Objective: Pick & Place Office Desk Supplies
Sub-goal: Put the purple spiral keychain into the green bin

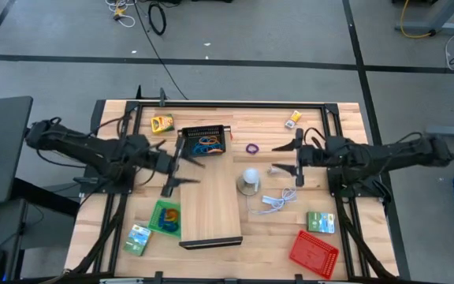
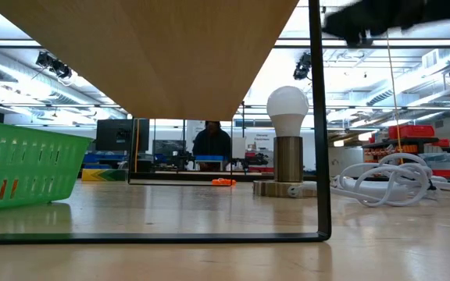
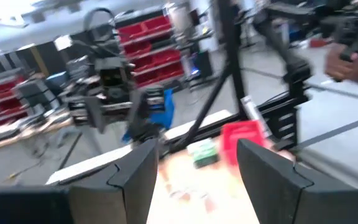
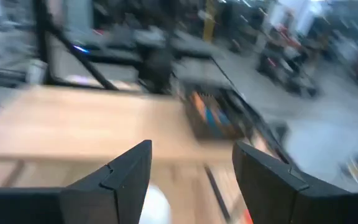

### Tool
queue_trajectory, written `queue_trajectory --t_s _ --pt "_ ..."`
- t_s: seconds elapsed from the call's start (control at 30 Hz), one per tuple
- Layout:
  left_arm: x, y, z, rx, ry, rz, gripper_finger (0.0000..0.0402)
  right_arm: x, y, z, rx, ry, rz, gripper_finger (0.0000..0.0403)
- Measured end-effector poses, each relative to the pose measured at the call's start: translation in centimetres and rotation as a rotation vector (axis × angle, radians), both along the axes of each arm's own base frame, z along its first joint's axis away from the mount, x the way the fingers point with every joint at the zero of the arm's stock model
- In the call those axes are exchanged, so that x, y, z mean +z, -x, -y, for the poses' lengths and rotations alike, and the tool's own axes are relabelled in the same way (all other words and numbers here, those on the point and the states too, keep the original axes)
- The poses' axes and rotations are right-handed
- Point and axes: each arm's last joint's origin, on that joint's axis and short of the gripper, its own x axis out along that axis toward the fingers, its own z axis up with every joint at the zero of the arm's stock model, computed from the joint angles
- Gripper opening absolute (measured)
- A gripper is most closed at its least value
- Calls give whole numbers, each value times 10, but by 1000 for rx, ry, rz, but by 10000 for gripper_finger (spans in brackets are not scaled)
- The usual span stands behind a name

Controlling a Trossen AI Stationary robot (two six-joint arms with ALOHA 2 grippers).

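Note:
Both grippers hang open above the table and touch nothing. My left gripper [image 1: 184, 166] [image 3: 194, 177] is over the left side of the pale wooden board [image 1: 211, 197], just below a black mesh tray [image 1: 205, 140] [image 4: 216, 118] holding blue and orange bands. My right gripper [image 1: 284, 158] [image 4: 191, 180] is right of a purple loop [image 1: 252, 148] lying flat on the table. A yellow box [image 1: 161, 123], a small yellow item [image 1: 294, 118] and two green boxes [image 1: 138, 239] [image 1: 320, 222] [image 3: 201, 152] lie on the table.
A light bulb on a round base [image 1: 249, 180] [image 2: 287, 140] stands between the grippers, with a white cable [image 1: 274, 201] [image 2: 389, 179] beside it. A green mesh tray [image 1: 165, 217] [image 2: 22, 164] sits near left, a red one [image 1: 314, 251] [image 3: 240, 140] near right. A black frame [image 1: 227, 105] rims the table.

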Motion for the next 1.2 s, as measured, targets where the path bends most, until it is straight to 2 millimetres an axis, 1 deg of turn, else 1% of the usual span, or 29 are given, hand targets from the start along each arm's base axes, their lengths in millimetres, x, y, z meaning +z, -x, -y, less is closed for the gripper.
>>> queue_trajectory --t_s 0.13,0.27,0.4,0.53,0.6,0.67,0.8,0.93,1.03,1.2 --pt "-3 -1 -23 76 -6 -46 222 -36 8 14 -99 -72 -87 231" --pt "-3 4 -45 141 -4 -64 222 -58 8 23 -147 -91 -172 231" --pt "3 18 -64 202 -10 -65 222 -64 6 30 -148 -104 -218 231" --pt "4 34 -78 211 15 -101 222 -68 6 36 -144 -116 -244 231" --pt "6 44 -81 218 21 -104 222 -70 6 40 -147 -127 -260 231" --pt "5 54 -83 241 27 -105 222 -72 6 45 -155 -137 -279 231" --pt "-14 78 -82 298 57 -77 223 -80 5 53 -170 -161 -325 231" --pt "-35 98 -80 352 109 12 223 -89 0 61 -173 -193 -381 231" --pt "-47 109 -78 384 125 66 223 -93 -9 69 -178 -205 -427 231" --pt "-63 117 -77 417 154 88 223 -96 -35 81 -156 -187 -521 231"
